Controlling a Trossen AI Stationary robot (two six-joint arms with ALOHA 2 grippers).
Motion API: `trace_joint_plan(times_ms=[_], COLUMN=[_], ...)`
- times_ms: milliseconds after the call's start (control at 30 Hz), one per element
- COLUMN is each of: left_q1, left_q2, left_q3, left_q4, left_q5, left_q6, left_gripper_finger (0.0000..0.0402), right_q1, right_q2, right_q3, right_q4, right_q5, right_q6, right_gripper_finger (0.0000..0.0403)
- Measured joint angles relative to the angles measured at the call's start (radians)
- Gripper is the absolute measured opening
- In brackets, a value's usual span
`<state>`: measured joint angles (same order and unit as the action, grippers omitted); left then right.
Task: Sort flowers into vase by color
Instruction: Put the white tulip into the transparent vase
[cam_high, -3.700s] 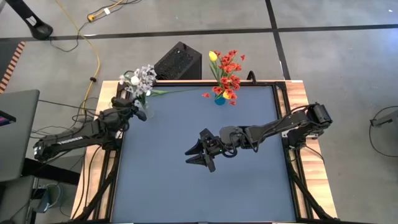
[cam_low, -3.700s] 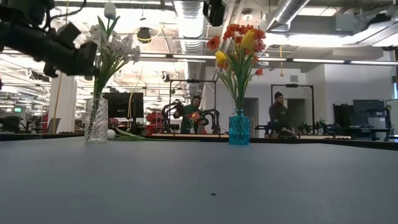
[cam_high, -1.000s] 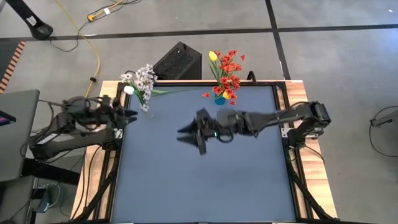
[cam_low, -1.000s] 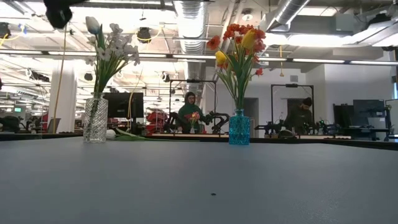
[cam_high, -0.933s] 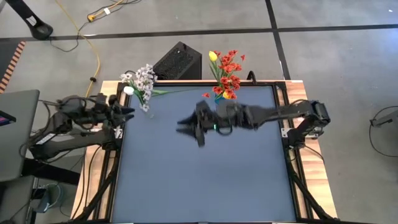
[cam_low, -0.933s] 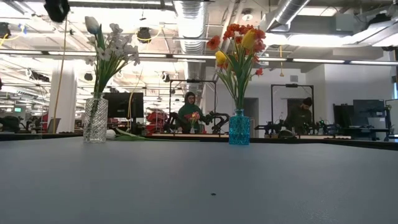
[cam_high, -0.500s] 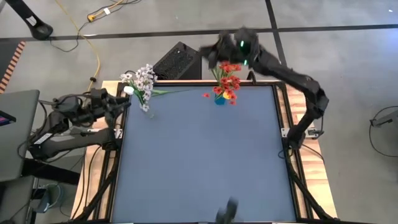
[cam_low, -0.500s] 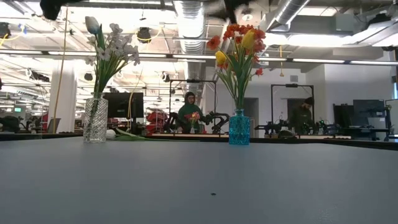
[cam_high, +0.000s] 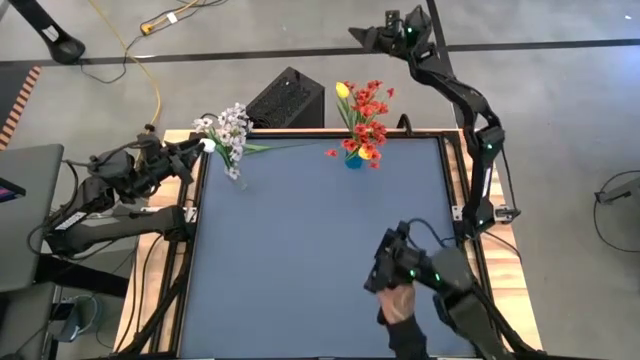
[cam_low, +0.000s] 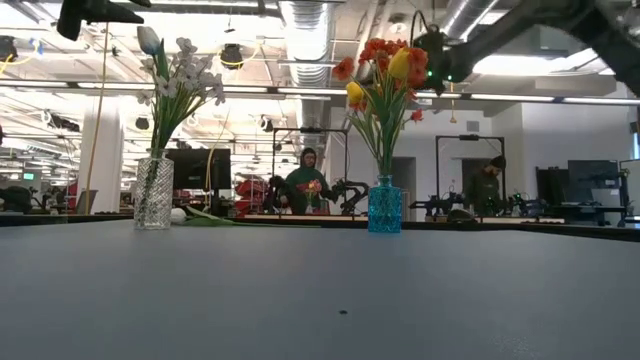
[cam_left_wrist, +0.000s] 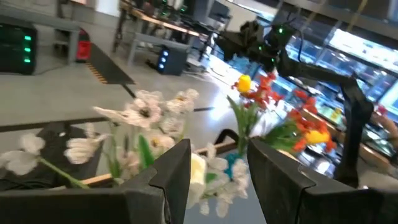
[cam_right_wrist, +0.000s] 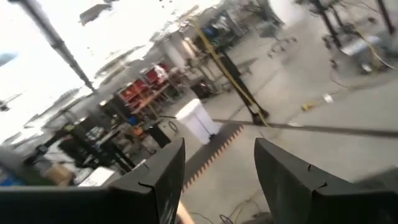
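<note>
High view, from the left: my left gripper (cam_high: 192, 152) hangs off the desk's (cam_high: 320, 230) far left corner, just beside the white flowers (cam_high: 228, 128). In the left wrist view its fingers (cam_left_wrist: 177, 168) stand moderately apart with nothing between them, the white blooms close ahead. In the low view those flowers sit upright in a clear vase (cam_low: 153, 192). One loose stem (cam_high: 285, 146) lies flat along the far edge, its white bud (cam_low: 178, 214) next to the clear vase.

Further right on the far edge, red and yellow flowers (cam_high: 362, 115) stand in a blue vase (cam_low: 384, 206). The blue desk top between the vases and the near edge is bare and open.

My right gripper (cam_high: 368, 35) is stretched well beyond the far edge, high over the floor, fingers (cam_right_wrist: 165, 174) spread and holding nothing.

I can read no writing anywhere. A dark arm-like shape (cam_high: 430, 285) with green lights lies over the near right corner, cut off by the frame; I cannot tell what it is.
</note>
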<state>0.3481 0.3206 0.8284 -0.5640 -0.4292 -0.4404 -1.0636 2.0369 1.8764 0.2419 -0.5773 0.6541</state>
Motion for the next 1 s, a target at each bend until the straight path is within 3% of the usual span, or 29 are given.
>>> trace_joint_plan(times_ms=[200,333,500,767,833,1000], left_q1=[0.0,0.0,0.0,0.0,0.0,0.001], left_q2=[0.0,0.0,-0.001,0.04,0.076,0.207], left_q3=[0.0,0.0,0.043,0.219,0.26,0.369], left_q4=[0.0,-0.022,-0.121,-0.285,-0.323,-0.374], left_q5=[-0.012,0.06,0.098,-0.098,-0.146,-0.18], left_q6=[0.016,0.013,-0.019,0.007,0.013,0.101], left_gripper_finger=[0.0146,0.0146,0.0146,0.0146,0.0146,0.0146], right_q1=[-0.019,-0.003,0.004,0.0,0.014,0.068], right_q2=[0.167,0.221,0.227,0.213,0.182,0.108], right_q3=[0.148,0.204,0.267,0.482,0.465,0.461], right_q4=[-0.2,-0.203,-0.197,-0.198,-0.128,-0.168], right_q5=[-0.005,-0.052,-0.032,-0.099,-0.109,-0.114], right_q6=[-0.023,-0.01,-0.03,-0.061,-0.055,-0.136], right_gripper_finger=[0.021,0.0201,0.0192,0.0187,0.0187,0.0187])
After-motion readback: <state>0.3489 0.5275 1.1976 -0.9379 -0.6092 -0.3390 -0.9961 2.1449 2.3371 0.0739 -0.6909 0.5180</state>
